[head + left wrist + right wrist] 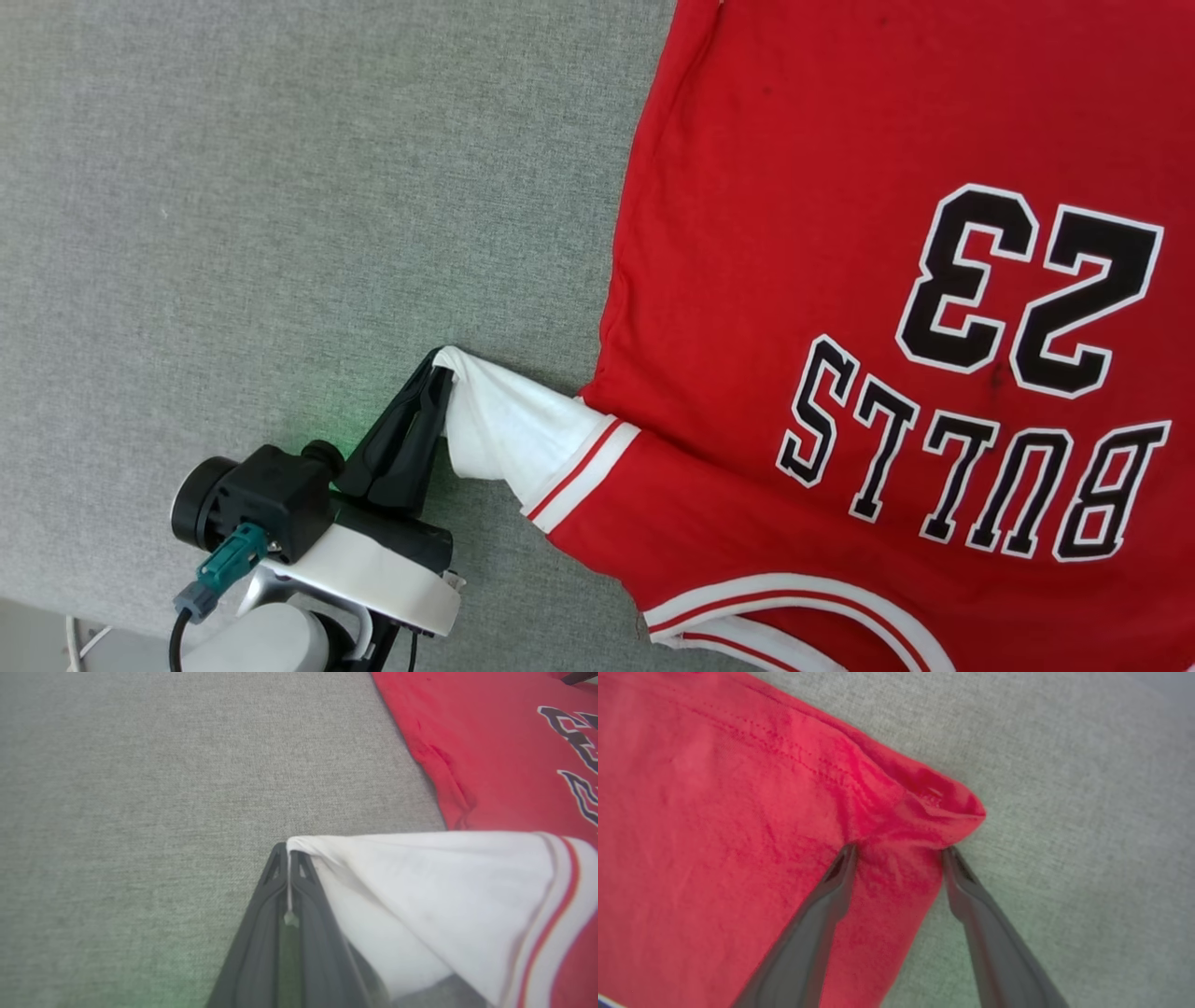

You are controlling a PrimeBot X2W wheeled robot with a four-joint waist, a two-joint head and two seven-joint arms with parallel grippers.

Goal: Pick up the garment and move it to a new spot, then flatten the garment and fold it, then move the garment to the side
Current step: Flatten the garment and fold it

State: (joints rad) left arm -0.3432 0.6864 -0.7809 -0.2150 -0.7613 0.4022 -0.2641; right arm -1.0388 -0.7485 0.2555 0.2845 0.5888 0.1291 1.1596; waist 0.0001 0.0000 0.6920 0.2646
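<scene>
- While the left gripper (439, 373) has its two dark fingers closed on the tip of the white short sleeve (509, 425), that sleeve is drawn out sideways from the red, thin, shiny sports-jersey garment (794, 233). The pull looks meant to straighten the sleeve for flattening.
- The garment lies spread on the grey woven-cloth counter (280, 187). Its black white-edged lettering (980, 373) faces up, and its striped neck trim (747, 607) is nearest the robot.
- The right gripper (899, 851) has its fingers spread apart. Their tips rest at either side of a puckered red hem corner (943, 802) with nothing pinched. It seems poised to take that corner so the fabric can be tensioned from two ends.
- Beyond the sleeve the counter leaves room for the pull.
- The likeliest hindrance is the garment itself: ripples run along its side edge, and the raised sleeve folds under itself.
- A teal plug (219, 560) with its black cable hangs at the left wrist, apart from the fabric.
</scene>
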